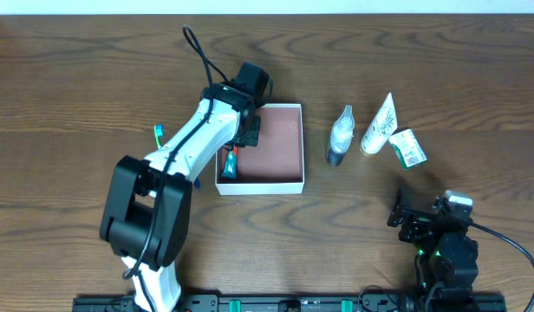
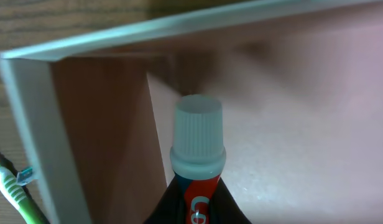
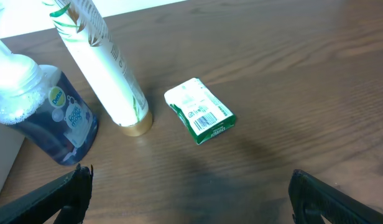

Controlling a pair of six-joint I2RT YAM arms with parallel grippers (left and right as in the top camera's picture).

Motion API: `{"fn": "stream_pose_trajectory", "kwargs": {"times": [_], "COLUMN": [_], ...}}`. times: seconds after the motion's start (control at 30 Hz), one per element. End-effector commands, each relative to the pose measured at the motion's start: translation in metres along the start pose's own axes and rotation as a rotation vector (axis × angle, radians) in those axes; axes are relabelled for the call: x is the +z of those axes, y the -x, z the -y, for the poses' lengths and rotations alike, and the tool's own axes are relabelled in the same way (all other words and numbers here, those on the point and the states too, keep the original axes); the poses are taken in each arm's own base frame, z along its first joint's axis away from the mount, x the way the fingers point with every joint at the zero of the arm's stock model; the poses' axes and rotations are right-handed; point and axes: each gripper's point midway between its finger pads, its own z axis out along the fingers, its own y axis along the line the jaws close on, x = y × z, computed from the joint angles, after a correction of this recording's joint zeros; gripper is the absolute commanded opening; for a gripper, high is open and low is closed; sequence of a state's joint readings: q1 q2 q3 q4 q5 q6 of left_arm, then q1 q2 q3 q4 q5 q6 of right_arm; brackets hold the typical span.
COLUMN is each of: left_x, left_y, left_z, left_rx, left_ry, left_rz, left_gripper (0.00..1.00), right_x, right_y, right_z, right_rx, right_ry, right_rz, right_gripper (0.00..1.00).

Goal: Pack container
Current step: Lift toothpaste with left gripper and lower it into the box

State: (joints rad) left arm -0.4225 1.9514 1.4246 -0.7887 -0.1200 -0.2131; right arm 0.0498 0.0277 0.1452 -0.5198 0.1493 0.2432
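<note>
The container (image 1: 289, 183) is a shallow white-walled box with a reddish-brown inside, at the table's middle. My left gripper (image 1: 238, 147) reaches into its left side and is shut on a red-and-teal toothpaste tube (image 1: 230, 165) with a white ribbed cap (image 2: 198, 140). The tube lies along the box's left wall (image 2: 104, 143). My right gripper (image 1: 416, 217) is open and empty at the front right, above bare table (image 3: 198, 186). A blue bottle (image 1: 340, 137), a white tube (image 1: 380, 126) and a small green-and-white carton (image 1: 408, 147) lie right of the box.
A green toothbrush (image 1: 159, 135) lies left of the box, also at the left wrist view's lower left (image 2: 14, 190). In the right wrist view the blue bottle (image 3: 51, 118), white tube (image 3: 107, 68) and carton (image 3: 199, 110) lie ahead of the fingers.
</note>
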Motion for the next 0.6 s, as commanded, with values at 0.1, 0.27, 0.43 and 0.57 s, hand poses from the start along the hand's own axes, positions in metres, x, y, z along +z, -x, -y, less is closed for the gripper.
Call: {"fn": "stream_pose_trajectory", "kwargs": {"times": [0.1, 0.27, 0.43, 0.57], "left_x": [0.005, 0.002, -0.021, -0.061], "left_y": [-0.001, -0.002, 0.006, 0.016], "left_z": [-0.01, -0.01, -0.007, 0.002], "left_rx": [-0.022, -0.019, -0.021, -0.031], "left_ry": [0.061, 0.063, 0.037, -0.058], "left_rz": [-0.004, -0.013, 0.0, 0.04], "left_gripper": [0.17, 0.35, 0.43, 0.44], "right_x": [0.0, 0.0, 0.0, 0.0], "right_y": [0.001, 0.001, 0.001, 0.001], "right_z": [0.002, 0.002, 0.002, 0.002], "right_rx": [-0.009, -0.009, -0.009, -0.009], "right_ry": [-0.006, -0.006, -0.006, -0.006], "right_rz": [0.006, 0.006, 0.006, 0.006], "right_gripper": [0.99, 0.99, 0.99, 0.99]}}
